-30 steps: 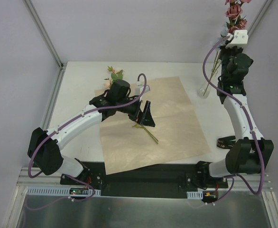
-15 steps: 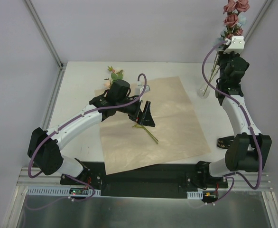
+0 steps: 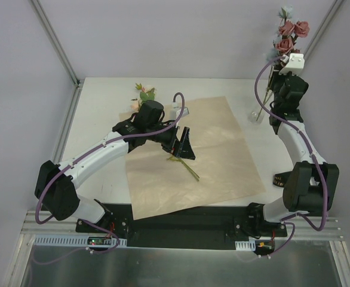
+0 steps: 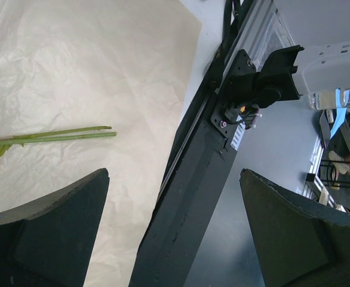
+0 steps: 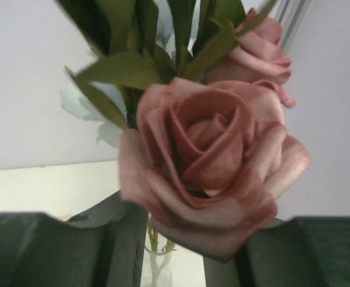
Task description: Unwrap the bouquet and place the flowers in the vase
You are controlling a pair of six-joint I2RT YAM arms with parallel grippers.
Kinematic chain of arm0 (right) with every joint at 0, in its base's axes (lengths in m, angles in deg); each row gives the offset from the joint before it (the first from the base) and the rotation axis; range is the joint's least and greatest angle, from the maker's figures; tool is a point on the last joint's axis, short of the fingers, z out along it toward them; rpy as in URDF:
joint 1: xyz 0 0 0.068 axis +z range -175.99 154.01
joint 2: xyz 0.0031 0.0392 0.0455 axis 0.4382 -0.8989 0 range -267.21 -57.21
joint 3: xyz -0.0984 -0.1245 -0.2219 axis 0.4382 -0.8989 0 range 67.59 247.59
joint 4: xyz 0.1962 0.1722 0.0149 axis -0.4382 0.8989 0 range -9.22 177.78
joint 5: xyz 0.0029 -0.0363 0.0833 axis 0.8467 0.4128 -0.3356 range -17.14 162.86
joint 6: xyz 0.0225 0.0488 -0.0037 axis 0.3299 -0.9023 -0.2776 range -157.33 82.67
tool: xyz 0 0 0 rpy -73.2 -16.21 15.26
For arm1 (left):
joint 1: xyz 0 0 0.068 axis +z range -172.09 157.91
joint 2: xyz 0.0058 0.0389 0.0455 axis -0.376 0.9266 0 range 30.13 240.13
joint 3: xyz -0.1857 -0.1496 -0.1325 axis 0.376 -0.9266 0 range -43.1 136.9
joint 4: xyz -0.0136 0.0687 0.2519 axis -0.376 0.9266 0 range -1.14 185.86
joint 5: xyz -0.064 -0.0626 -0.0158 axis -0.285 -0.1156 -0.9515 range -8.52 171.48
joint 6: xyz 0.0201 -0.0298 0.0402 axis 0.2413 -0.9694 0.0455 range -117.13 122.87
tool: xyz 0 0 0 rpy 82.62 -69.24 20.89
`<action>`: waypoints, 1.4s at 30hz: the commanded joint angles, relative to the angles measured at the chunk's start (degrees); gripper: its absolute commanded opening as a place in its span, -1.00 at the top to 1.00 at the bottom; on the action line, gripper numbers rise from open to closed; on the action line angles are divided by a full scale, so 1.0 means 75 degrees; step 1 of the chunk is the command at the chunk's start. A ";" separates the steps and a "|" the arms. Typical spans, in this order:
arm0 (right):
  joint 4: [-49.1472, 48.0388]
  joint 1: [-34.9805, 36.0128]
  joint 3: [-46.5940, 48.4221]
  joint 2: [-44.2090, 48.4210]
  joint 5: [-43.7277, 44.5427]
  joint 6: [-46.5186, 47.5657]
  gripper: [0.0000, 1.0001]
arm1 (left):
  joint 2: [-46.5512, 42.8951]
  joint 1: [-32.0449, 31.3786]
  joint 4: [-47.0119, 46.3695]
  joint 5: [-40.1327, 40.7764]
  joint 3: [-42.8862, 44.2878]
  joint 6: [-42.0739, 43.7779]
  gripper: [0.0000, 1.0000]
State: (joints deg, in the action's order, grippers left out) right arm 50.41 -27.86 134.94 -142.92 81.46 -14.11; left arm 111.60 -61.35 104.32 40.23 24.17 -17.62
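**Roses come down into the vase**

My right end effector (image 3: 278, 72) has lowered a spray of dusty-pink roses (image 3: 288, 33), blooms directly above the glass vase (image 3: 257, 113) and stems reaching into its neck. A second ago they rode higher. A rose partly hides my fingers, so I cannot tell if I have let go. Well left of the vase, my left end effector (image 3: 184, 143) hangs wide open and empty over the kraft paper (image 3: 223, 161), where green stems (image 3: 187, 167) wait.

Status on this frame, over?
Left jaws open over paper. Right jaws at roses, their stems in vase; grip unclear. Loose stems on paper. Nothing blocking.
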 commanded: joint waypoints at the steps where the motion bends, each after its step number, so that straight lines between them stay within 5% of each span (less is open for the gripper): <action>1: 0.0076 -0.0056 -0.0039 0.0295 0.0271 -0.0459 -0.05 | -0.0211 0.0091 -0.0081 0.0063 0.0067 0.0084 -0.81; 12: 0.3542 -0.0032 0.0112 0.1607 0.1314 -0.1877 -0.92 | -0.0246 0.0091 -0.0081 0.0063 0.0067 0.0049 -0.82; 15: 0.5416 -0.0032 0.0860 0.1608 0.1349 -0.2251 -0.99 | -0.0246 0.0079 -0.0081 0.0075 0.0067 0.0049 -0.82; 18: 0.7211 -0.0032 0.1075 0.1853 0.1525 -0.2836 -0.93 | -0.0316 0.0091 -0.0093 0.0250 0.0043 0.0095 -0.82; 28: 0.7799 0.0237 -0.3199 0.6362 -0.0407 -0.4208 -0.93 | -0.0235 0.0149 0.0082 0.0964 0.0113 0.0119 -0.76; 33: 0.8245 0.0636 -0.4793 0.8027 -0.1564 -0.5275 -0.98 | 0.0433 0.0956 0.0270 0.1353 -0.0074 -0.2081 -0.76; 42: 0.8304 0.1210 -0.4820 0.7786 -0.1860 -0.5405 -0.94 | 0.1441 0.1683 0.0305 0.2137 -0.0485 -0.3408 -0.61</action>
State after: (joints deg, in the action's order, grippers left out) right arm 114.27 -20.21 96.87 -81.78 70.79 -52.97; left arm 120.91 -50.49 105.83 53.45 20.56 -37.44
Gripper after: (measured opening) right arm 0.989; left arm 0.829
